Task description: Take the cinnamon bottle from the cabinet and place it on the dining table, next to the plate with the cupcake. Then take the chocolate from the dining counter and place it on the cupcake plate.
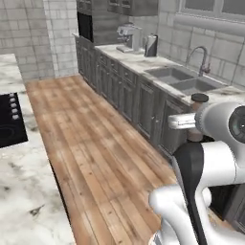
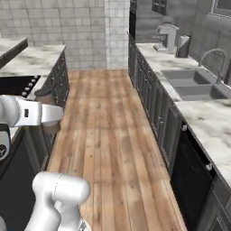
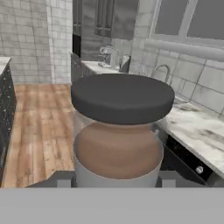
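One cinnamon bottle [image 3: 120, 131] upright, clamped btwn jaws.

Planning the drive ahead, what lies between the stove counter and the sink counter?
Bare wooden floor runs between the stove counter and the sink counter, seen in the right base view.

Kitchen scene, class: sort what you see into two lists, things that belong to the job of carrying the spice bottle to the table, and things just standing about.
Belongs to the job:
spice bottle, gripped in the hand
marble table

Just standing about:
sink
tap
coffee machine
stove top
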Controlling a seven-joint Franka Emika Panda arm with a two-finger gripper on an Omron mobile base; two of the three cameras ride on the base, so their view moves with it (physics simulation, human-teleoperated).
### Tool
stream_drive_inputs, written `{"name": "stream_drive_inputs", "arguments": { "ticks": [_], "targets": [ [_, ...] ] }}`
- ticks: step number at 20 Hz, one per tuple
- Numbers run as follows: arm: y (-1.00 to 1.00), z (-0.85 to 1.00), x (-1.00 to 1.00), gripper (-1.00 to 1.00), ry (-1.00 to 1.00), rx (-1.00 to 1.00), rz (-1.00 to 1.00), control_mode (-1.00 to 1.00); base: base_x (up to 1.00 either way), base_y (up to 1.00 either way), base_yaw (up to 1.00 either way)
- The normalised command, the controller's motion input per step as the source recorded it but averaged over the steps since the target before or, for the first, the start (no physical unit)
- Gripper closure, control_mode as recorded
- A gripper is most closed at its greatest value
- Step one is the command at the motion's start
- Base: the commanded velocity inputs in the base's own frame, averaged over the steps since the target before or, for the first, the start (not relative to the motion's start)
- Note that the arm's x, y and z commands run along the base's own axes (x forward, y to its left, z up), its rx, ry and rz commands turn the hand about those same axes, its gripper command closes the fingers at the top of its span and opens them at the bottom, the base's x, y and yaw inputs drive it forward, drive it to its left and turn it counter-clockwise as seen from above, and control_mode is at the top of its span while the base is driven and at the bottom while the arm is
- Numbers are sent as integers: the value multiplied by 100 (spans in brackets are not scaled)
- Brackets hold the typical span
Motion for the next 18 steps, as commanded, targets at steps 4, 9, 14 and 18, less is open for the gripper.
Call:
{"name": "stream_drive_inputs", "arguments": {
  "ticks": [4,9,14,18],
  "targets": [
    [0,0,0,100,0,0,0,100,-13,33,100],
    [0,0,0,100,0,0,0,100,-38,44,93],
    [0,0,0,100,0,0,0,100,-50,57,86],
    [0,0,0,100,0,0,0,100,-57,77,80]
  ]
}}
